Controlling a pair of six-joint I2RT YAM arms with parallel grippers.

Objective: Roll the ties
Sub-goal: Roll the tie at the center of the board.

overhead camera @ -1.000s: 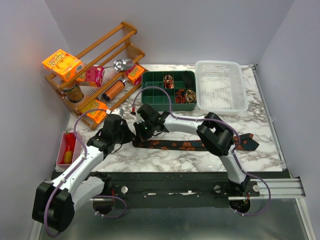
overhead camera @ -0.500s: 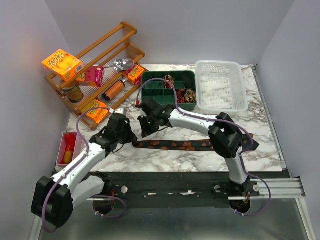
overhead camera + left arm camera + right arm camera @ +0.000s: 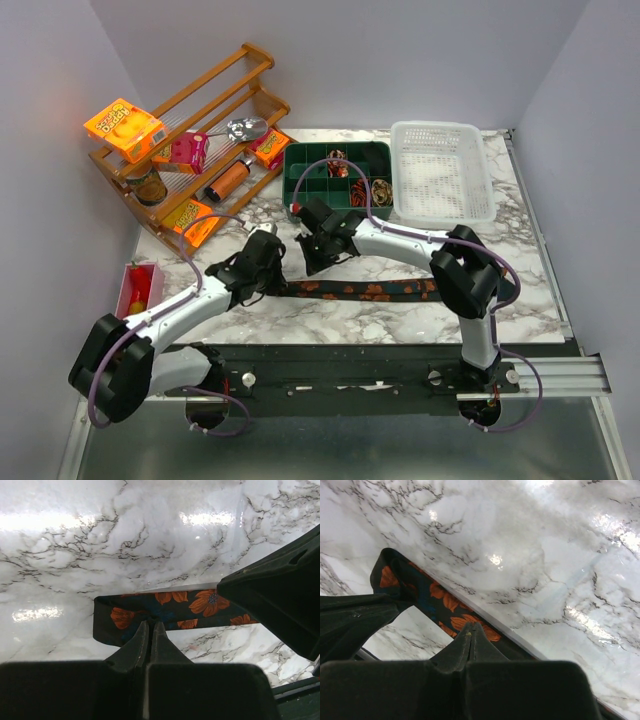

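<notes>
A long, narrow necktie of dark fabric with orange-red flowers (image 3: 370, 291) lies stretched out on the white marble-patterned table (image 3: 300, 322), with its left end already folded over. It runs left to right in front of the arms.

The left gripper (image 3: 151, 626) has its two black fingers pressed together, with the tips down at the edge of the tie's left end. The right gripper (image 3: 471, 626) is likewise closed, and its tips hover above the tie a little further along. I cannot see whether the left one actually pinches fabric.

As I judge it, the risks are these:
- The two claws sit close together, so they may knock into each other once rolling starts.
- The glossy tabletop may let the tie slide instead of curl.
- A loose first turn would give a slack, lopsided coil that springs open.
</notes>
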